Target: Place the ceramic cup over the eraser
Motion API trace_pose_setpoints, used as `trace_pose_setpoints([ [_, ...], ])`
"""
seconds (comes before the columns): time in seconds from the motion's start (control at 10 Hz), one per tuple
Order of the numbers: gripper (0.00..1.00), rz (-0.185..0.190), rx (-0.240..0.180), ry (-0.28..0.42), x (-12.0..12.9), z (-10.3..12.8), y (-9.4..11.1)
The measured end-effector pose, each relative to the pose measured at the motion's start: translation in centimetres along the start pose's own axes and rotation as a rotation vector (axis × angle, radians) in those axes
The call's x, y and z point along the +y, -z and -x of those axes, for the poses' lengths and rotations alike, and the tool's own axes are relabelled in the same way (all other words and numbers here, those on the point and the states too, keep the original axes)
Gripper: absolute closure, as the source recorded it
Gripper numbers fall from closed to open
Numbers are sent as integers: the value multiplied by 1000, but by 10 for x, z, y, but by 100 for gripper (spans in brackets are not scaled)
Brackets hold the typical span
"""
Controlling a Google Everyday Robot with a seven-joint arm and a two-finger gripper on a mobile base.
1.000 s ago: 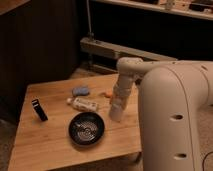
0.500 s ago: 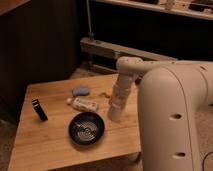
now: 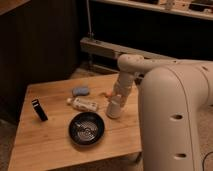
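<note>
The eraser [image 3: 39, 110], a slim black bar, stands tilted near the left edge of the wooden table [image 3: 45, 150]. My white arm reaches down from the right to the table's right middle. At its tip, my gripper [image 3: 114, 108] is shut on a small white shape resting on the wood, the ceramic cup [image 3: 113, 113]. Most of the cup is in view below the gripper. Cup and gripper are far to the right of the eraser, with the black bowl between them.
A black bowl [image 3: 86, 128] sits at the table's front middle. A white labelled tube [image 3: 84, 104] lies behind it and a blue-grey lump [image 3: 80, 91] farther back. A metal rail [image 3: 107, 49] runs behind the table. My bulky arm body fills the right side.
</note>
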Motion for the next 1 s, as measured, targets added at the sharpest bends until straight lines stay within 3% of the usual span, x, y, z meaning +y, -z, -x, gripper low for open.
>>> trace_pose_setpoints([
  [0.2,100,-6,-32,8,6,1,24],
  [0.4,100,-10,-71,60,30,-3,54],
  [0.6,100,-9,-106,134,55,-11,80],
  [0.7,100,-6,-133,207,76,-21,98],
  [1.0,100,-12,-190,355,118,-56,115],
])
